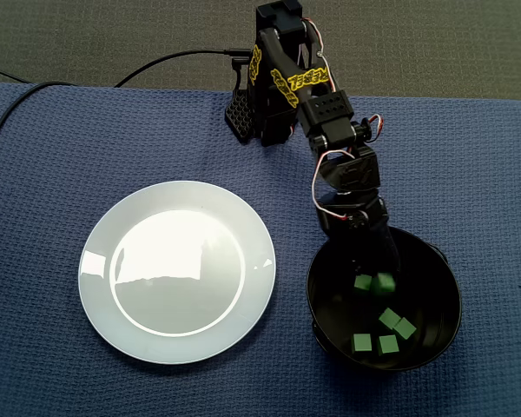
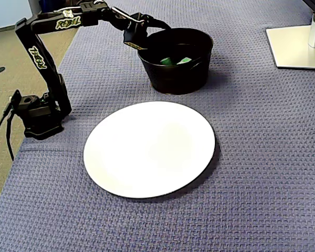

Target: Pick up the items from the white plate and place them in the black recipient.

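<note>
Green cubes in black bowl | gripper inside bowl, just above two cubes | partly open and opening

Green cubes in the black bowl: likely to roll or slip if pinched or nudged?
Probably won't roll: the green cubes resting in the black bowl show flat faces. Likely light, being small beside the tool. Slipperiness cannot be judged.
</note>
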### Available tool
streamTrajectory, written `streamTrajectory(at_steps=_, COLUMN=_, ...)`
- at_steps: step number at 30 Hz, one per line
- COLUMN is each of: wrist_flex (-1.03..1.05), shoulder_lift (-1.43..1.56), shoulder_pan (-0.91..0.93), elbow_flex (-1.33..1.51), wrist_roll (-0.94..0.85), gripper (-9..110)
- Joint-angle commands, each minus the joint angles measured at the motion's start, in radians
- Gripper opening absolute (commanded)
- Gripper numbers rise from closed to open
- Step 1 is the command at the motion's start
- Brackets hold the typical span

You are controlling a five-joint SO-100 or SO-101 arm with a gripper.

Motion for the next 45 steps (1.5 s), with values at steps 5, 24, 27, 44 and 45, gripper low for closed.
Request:
streamTrajectory(at_steps=5, wrist_flex=0.301, shoulder_lift=0.256, shoulder_pan=0.091, elbow_flex=-0.333, wrist_roll=-0.342, gripper=27)
streamTrajectory(at_steps=24, wrist_flex=-0.098, shoulder_lift=1.187, shoulder_pan=0.373, elbow_flex=0.816, wrist_roll=-0.893, gripper=8)
streamTrajectory(at_steps=27, wrist_flex=-0.103, shoulder_lift=1.223, shoulder_pan=0.357, elbow_flex=0.93, wrist_roll=-0.897, gripper=4)
streamTrajectory(at_steps=44, wrist_flex=0.67, shoulder_lift=1.402, shoulder_pan=0.305, elbow_flex=1.135, wrist_roll=-1.097, gripper=0)
streamTrajectory(at_steps=45, wrist_flex=0.724, shoulder_lift=1.402, shoulder_pan=0.305, elbow_flex=1.135, wrist_roll=-1.109, gripper=0)
